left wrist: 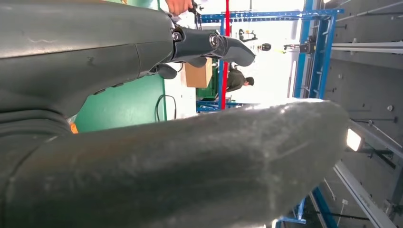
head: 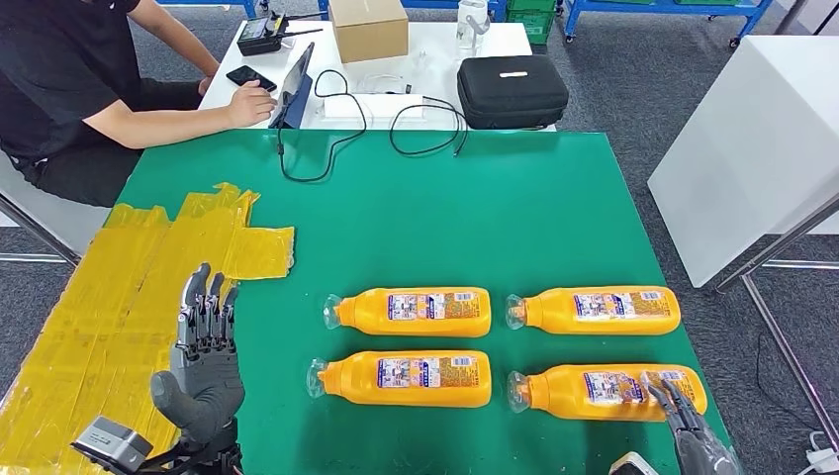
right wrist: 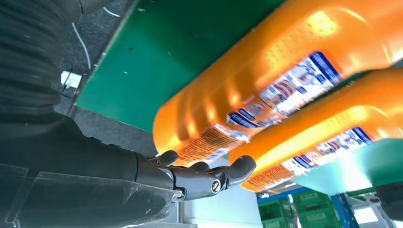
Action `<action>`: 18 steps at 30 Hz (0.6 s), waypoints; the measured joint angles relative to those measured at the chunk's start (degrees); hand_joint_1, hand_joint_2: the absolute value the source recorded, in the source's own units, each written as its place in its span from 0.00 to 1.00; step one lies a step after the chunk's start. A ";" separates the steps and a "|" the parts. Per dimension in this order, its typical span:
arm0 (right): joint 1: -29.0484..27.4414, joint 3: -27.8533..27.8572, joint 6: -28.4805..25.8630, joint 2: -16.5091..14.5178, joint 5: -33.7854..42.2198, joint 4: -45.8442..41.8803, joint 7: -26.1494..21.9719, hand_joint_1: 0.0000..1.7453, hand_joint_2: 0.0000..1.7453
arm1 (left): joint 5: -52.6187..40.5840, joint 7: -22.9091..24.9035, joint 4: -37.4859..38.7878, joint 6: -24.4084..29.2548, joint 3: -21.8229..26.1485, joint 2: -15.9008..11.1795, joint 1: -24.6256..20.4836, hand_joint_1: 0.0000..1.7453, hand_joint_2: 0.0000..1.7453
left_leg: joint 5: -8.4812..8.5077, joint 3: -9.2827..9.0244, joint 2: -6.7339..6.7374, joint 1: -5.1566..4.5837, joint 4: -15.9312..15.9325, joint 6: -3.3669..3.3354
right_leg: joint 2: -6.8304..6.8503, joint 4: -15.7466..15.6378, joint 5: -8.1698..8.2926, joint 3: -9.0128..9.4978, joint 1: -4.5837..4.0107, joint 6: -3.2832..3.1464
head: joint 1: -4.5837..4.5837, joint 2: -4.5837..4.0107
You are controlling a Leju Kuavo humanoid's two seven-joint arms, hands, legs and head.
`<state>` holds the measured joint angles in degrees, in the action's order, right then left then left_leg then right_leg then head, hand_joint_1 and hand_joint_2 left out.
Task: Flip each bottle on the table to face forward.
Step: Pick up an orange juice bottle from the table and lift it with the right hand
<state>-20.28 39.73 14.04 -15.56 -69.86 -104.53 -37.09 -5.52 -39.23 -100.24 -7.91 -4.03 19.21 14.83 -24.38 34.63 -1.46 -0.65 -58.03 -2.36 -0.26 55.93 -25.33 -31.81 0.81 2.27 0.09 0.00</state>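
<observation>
Bottles (head: 414,312) are lying in two rows; right hand (head: 683,421) is touching the near-right bottle (head: 605,392), open like left hand (head: 205,361)

Left hand (head: 203,361): dark grey palm and thick grey thumb, with segmented metallic-grey fingers (head: 206,309) showing small silver fasteners; a light grey box-shaped module (head: 111,443) sits at the wrist. Right hand (right wrist: 190,175): dark glossy fingers with round silver pivot screws, a grey ribbed cover (right wrist: 28,61), and a clear plastic guard (right wrist: 71,199).
</observation>
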 joint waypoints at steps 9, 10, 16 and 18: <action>-0.60 -4.02 -1.04 2.93 3.46 0.29 2.47 0.00 1.00 | -0.23 -0.09 0.04 -0.20 0.33 0.00 0.04 0.00 0.00 | 0.00 0.00 0.00 0.00 0.00 0.00 | 0.00 0.00 0.00 -0.01 0.00 0.00 | 0.00 0.00; -0.71 -4.36 -1.08 3.23 3.77 0.28 2.80 0.00 1.00 | -0.26 -0.09 0.05 -0.23 0.38 0.00 0.05 0.00 0.00 | 0.00 0.00 0.00 0.00 0.00 0.00 | 0.00 0.00 0.00 -0.01 0.00 0.00 | 0.00 0.00; -1.70 -7.25 -1.42 6.08 5.58 0.22 6.54 0.00 1.00 | -0.33 -0.13 0.10 -0.65 0.68 0.00 0.11 0.00 0.00 | 0.00 0.00 0.00 0.00 0.00 0.00 | 0.00 0.00 0.00 -0.01 0.00 0.00 | 0.00 0.00; -1.92 -8.02 -1.47 7.11 5.78 0.23 7.51 0.00 1.00 | -0.33 -0.14 0.11 -0.73 0.75 0.00 0.12 0.00 0.00 | 0.00 0.01 0.00 0.00 0.00 0.00 | 0.00 0.00 0.00 -0.01 0.00 0.00 | 0.00 0.00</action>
<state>-22.20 31.71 12.57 -8.45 -64.08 -104.30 -29.58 -5.86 -39.36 -100.13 -8.64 -3.28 19.21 14.95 -24.38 34.64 -1.46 -0.66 -58.03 -2.36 -0.26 55.93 -25.33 -31.82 0.81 2.27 0.09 0.00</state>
